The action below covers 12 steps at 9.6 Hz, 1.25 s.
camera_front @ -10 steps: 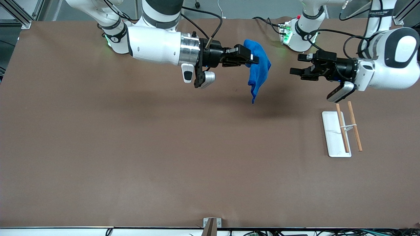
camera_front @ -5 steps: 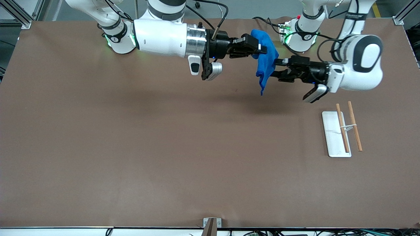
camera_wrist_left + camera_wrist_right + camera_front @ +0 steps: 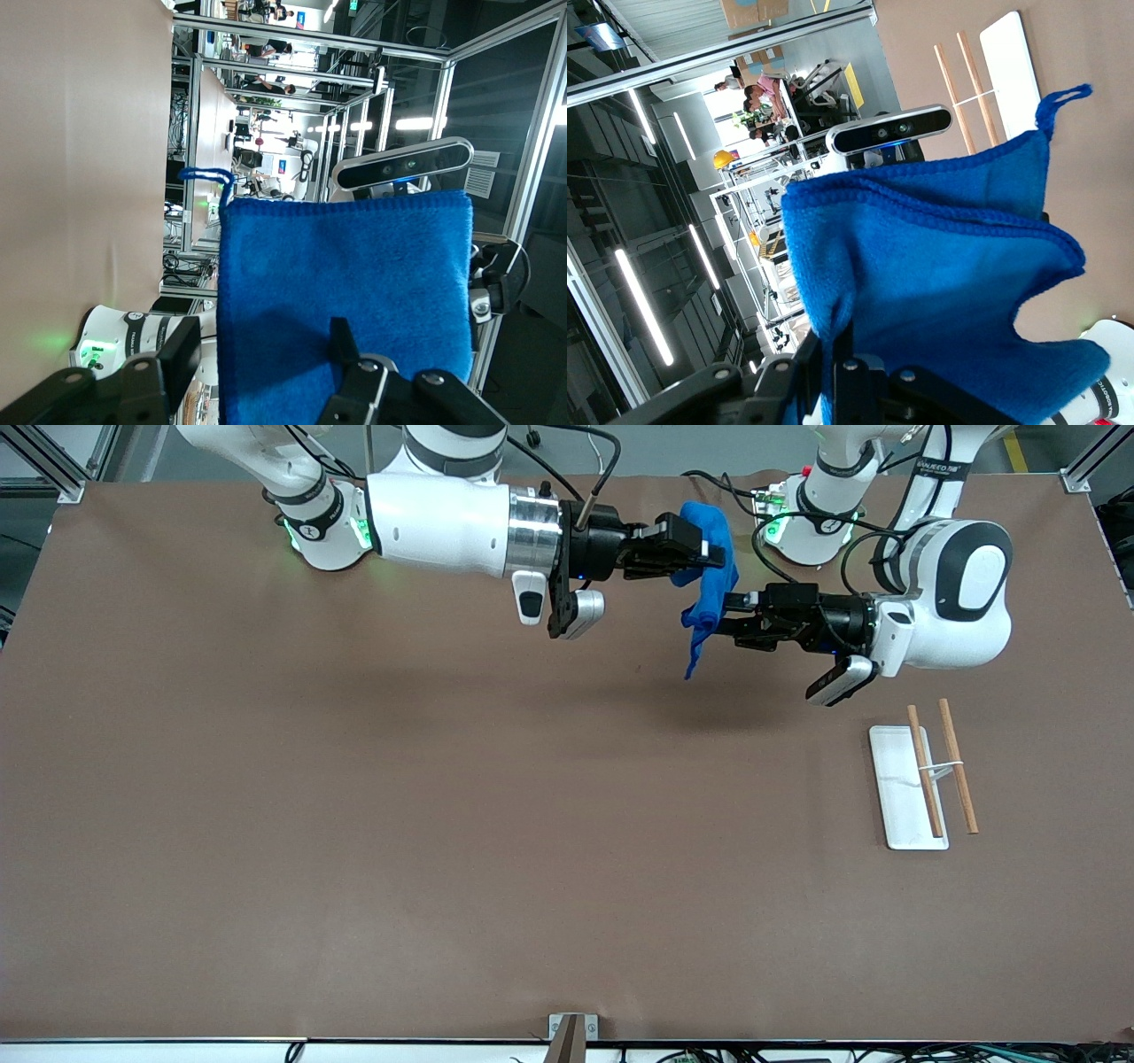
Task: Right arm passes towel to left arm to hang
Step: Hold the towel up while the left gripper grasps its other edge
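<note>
The bright blue towel (image 3: pixel 711 593) hangs in the air over the table near the robots' bases. My right gripper (image 3: pixel 713 558) is shut on its upper fold, with the cloth pinched between the fingers in the right wrist view (image 3: pixel 843 341). My left gripper (image 3: pixel 728 613) is open, level with the towel's middle. In the left wrist view (image 3: pixel 257 350) its fingers stand apart on either side of the towel's edge (image 3: pixel 345 266). The loop tag (image 3: pixel 208 177) sticks out from one corner. The towel also fills the right wrist view (image 3: pixel 939 266).
A white tray-like rack (image 3: pixel 895 779) with two wooden rods (image 3: pixel 926 771) lies on the brown table toward the left arm's end, nearer to the front camera than the grippers. It also shows in the right wrist view (image 3: pixel 1010 62).
My left gripper has moved from apart toward the right arm's end until its open fingers reach the towel. The right gripper has shifted slightly the opposite way; the towel's hanging part has bunched narrower.
</note>
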Motion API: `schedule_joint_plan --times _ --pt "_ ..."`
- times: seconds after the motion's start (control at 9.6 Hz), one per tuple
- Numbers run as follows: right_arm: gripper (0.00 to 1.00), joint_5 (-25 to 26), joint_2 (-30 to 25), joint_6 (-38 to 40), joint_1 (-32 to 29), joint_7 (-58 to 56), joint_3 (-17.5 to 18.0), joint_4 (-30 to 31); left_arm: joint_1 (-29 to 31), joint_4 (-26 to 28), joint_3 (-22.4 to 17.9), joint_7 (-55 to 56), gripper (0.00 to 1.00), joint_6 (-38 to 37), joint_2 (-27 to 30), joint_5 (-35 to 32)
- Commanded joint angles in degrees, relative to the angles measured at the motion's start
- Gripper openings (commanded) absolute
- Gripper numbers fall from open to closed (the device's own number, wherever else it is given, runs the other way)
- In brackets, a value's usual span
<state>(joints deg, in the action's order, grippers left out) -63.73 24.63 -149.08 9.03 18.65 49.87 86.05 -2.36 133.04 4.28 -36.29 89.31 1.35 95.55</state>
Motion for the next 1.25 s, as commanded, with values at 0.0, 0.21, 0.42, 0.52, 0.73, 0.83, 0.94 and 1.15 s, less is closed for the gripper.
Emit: schedule_joint_plan --times 0.0,0.21,0.42,0.52,0.73,0.83,0.94,1.15 --pt "0.0 -1.13 0.6 -0.77 0.29 -0.45 0.49 -0.88 -0.18 1.7 0.29 -2.47 0.54 1.4 -0.39 0.78" --pt "0.0 -1.13 0.51 -0.77 0.2 -0.1 0.49 -0.97 -0.19 1.78 0.29 -2.47 0.4 1.31 -0.48 0.78" --pt "0.0 -1.22 0.42 -0.77 0.2 0.16 0.49 -0.97 -0.1 1.7 0.29 -1.6 0.14 1.14 -0.48 0.69" --pt "0.0 -1.22 0.42 -0.77 0.2 0.16 0.49 -0.97 -0.1 1.17 0.2 -0.28 0.07 1.22 -0.48 0.69" --pt "0.0 -1.22 0.42 -0.77 0.2 0.16 0.49 -1.06 -0.01 0.56 0.11 1.13 0.01 1.13 -0.39 -0.1" --pt "0.0 -1.31 0.42 -0.68 0.2 0.25 0.49 -0.97 -0.01 0.03 -0.06 2.79 0.0 1.13 -0.39 -0.71" --pt "0.0 -1.48 0.42 -0.6 0.02 0.34 0.49 -0.8 0.25 -1.02 -0.24 3.59 0.0 1.22 -0.3 -1.93" --pt "0.22 -1.4 -0.19 0.1 -0.85 1.65 0.32 -0.27 0.43 -3.91 -0.76 5.0 0.0 1.57 -0.65 -6.05"
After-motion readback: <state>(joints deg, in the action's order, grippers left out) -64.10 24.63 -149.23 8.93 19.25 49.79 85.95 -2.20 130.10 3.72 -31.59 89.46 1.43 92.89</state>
